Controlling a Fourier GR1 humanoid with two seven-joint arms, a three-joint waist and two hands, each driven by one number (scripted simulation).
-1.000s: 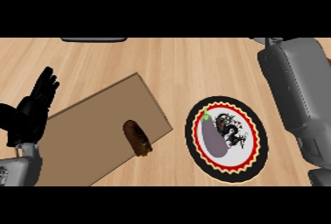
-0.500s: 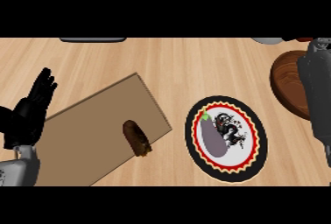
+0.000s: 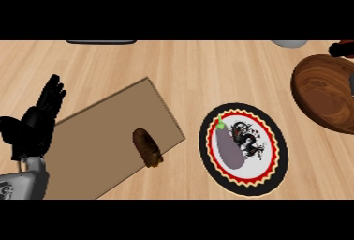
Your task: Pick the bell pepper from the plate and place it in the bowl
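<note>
A wooden counter [image 3: 207, 70] is seen from steeply above; one round plate [image 3: 276, 161] with a black rim, a red and yellow zigzag ring and a dark dragon figure lies at lower centre-right; on its left half a pale purple-grey vegetable [image 3: 229, 146] with a green stem end is lying, looking more like an aubergine than the bell pepper named in the task; one dark wooden bowl [image 3: 325, 93] is cut off by the right edge at upper right, well apart from the plate; one tan cutting board [image 3: 90, 150] is set at an angle at lower left, and one brown oblong item [image 3: 147, 147] rests on it; the left hand [image 3: 34, 126] is held at the left edge with fingers straight and close together, holding nothing, at rest; only a dark scrap of the right hand [image 3: 342, 48] is shown at the upper right corner, and its fingers cannot be made out; the pick is judged not yet begun; a reach down to the plate and a closing round the vegetable are called for next
</note>
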